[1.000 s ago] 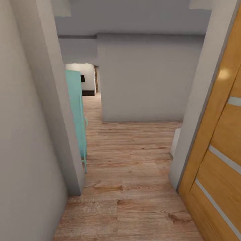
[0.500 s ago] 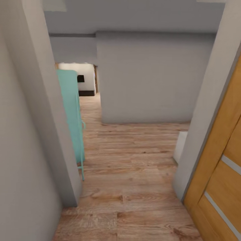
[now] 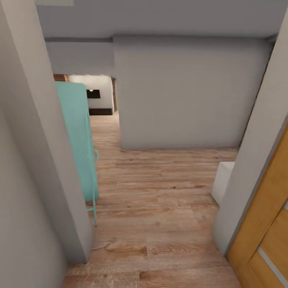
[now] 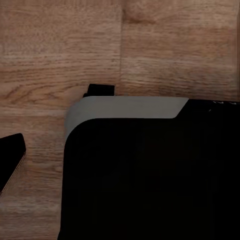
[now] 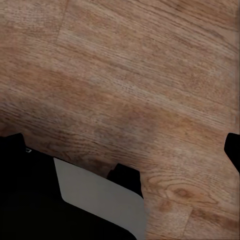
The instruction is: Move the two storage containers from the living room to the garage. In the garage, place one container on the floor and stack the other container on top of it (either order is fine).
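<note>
The storage containers and the garage are out of view. I am in a narrow passage on a light wood plank floor (image 3: 160, 200). My left gripper (image 4: 120, 160) hangs over these planks, one dark fingertip (image 4: 10, 160) at the picture's edge, above the robot's black and grey base (image 4: 150, 175). The right gripper (image 5: 120, 145) is open over bare planks, its fingertips (image 5: 232, 150) far apart with nothing between them. Neither one holds anything.
A grey wall corner (image 3: 52, 160) stands close on the left with a teal cabinet (image 3: 76, 136) behind it. A grey wall (image 3: 180, 96) blocks straight ahead. A wooden door (image 3: 268, 236) and a white box (image 3: 222, 182) are on the right. An opening (image 3: 100, 100) leads to a far room.
The camera has moved forward along the passage: the left wall corner and teal cabinet slid left, the wooden door slid out to the right, the white box shows more.
</note>
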